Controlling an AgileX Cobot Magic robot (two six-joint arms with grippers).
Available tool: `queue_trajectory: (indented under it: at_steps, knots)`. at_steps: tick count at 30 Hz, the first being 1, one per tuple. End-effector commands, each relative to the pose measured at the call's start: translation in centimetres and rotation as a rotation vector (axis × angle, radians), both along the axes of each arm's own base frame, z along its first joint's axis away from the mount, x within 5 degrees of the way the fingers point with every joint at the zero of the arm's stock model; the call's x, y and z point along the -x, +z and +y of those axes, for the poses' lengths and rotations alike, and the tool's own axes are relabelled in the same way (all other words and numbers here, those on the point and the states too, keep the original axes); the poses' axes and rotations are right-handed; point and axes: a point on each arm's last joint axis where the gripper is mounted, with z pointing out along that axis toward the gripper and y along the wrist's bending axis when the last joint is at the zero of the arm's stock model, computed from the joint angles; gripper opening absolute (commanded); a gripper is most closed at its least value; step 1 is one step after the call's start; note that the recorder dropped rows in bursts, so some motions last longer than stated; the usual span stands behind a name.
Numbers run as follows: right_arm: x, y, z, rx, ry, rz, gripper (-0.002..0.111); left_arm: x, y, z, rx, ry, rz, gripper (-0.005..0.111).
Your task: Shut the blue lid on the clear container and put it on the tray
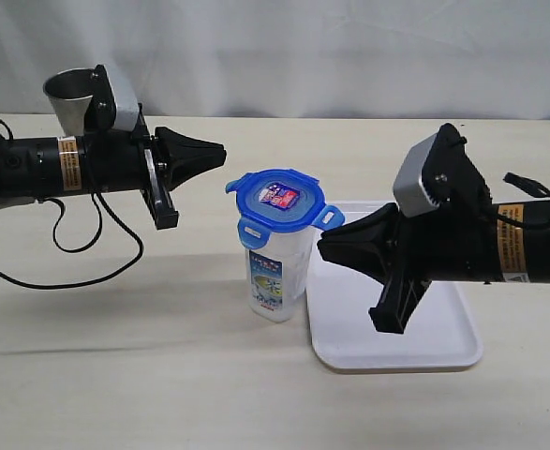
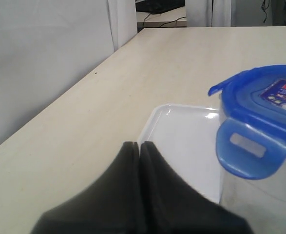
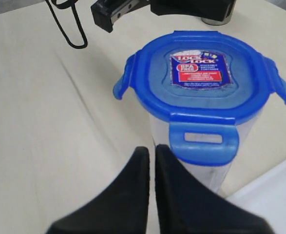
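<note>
The clear container (image 1: 278, 275) stands upright on the table just left of the white tray (image 1: 440, 347). The blue lid (image 1: 280, 200) rests on top of it with its flaps sticking out. My left gripper (image 1: 220, 150) hangs shut and empty, up and to the left of the lid, not touching it. My right gripper (image 1: 321, 248) is shut and empty above the tray, right beside the container wall. The lid (image 3: 205, 78) with its red-and-white label and a lowered flap (image 3: 203, 142) fills the right wrist view beyond my shut gripper (image 3: 152, 149). The left wrist view shows my gripper (image 2: 138, 144), the lid (image 2: 263, 107) and the tray (image 2: 184, 141).
A tapered steel cup (image 1: 71, 97) stands at the back left behind the left arm. A black cable (image 1: 78, 248) loops on the table under that arm. The table's far edge (image 2: 55, 105) meets a grey backdrop.
</note>
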Motion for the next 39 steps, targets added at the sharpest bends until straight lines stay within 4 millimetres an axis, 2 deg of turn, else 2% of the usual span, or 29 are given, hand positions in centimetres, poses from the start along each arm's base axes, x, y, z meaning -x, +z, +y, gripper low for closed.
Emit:
queue_trajectory:
  at_steps: [1,16,21,25,29,31,33,37,39]
  knots:
    - [-0.1,-0.2,-0.1,0.014,-0.013,-0.001,0.005,-0.3,0.0,0.0,0.008,0.01,0.002,0.0]
    - [-0.3,-0.4,-0.3,0.042,-0.041,-0.004,0.005,-0.2,0.1,-0.1,0.014,0.005,0.003,0.0]
    - [0.2,-0.5,-0.3,0.079,0.014,-0.005,0.005,-0.3,0.0,0.0,0.008,0.009,0.004,0.0]
    - [1.1,0.2,-0.6,0.131,0.048,-0.005,0.005,-0.6,0.2,1.3,0.011,0.042,0.027,0.0]
    - [2.0,1.9,-0.8,0.126,0.042,-0.047,0.005,-0.7,0.7,3.1,0.036,0.056,0.07,0.0]
    - [2.3,2.5,-0.9,0.116,0.036,-0.068,0.005,-0.4,0.6,3.9,0.064,0.094,0.089,0.0]
    - [2.4,2.9,-1.0,0.111,0.028,-0.077,0.005,0.1,0.1,5.0,0.084,0.211,0.097,0.0]
    - [2.1,2.7,-1.2,0.131,-0.011,-0.08,0.005,2.2,-0.5,6.6,0.056,0.422,0.041,0.0]
    - [1.9,2.7,-1.4,0.143,-0.043,-0.081,0.005,3.7,-0.5,6.3,0.002,0.355,0.009,0.0]
